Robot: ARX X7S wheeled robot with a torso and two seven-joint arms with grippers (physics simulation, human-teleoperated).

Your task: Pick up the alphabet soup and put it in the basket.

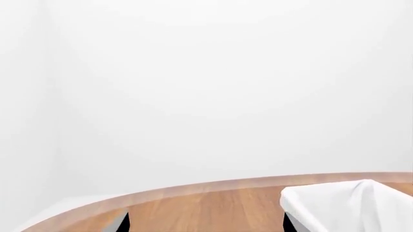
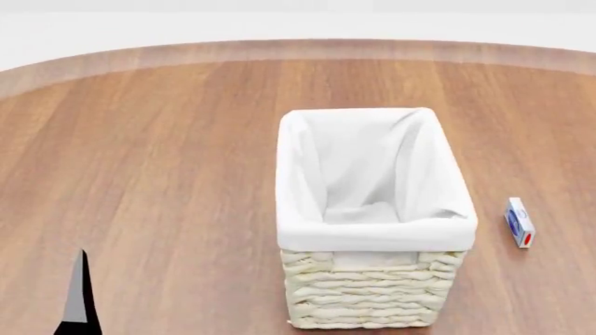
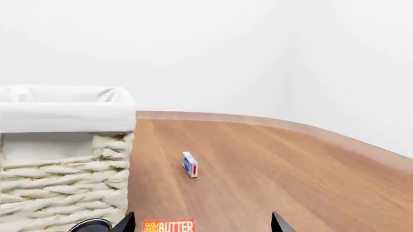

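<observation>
Wood-grain table (image 2: 149, 153) spreads wide, the wicker basket (image 2: 373, 223) standing near its middle, liner empty. Right of the basket lies a small white-and-blue box (image 2: 518, 222); nearer the robot, a butter pack (image 3: 169, 225). Right gripper (image 3: 201, 223) fingers spread wide. Left gripper: open. Soup: can't tell whether it's in view

I see a round wood-grain table (image 2: 167, 160) with a paler rim, plain white walls (image 3: 213, 53) behind; lighting even, shadowless.

basket (image 2: 373, 293) mid-table, open-topped | small box (image 2: 520, 222) well right | table (image 2: 139, 174) left bare
</observation>
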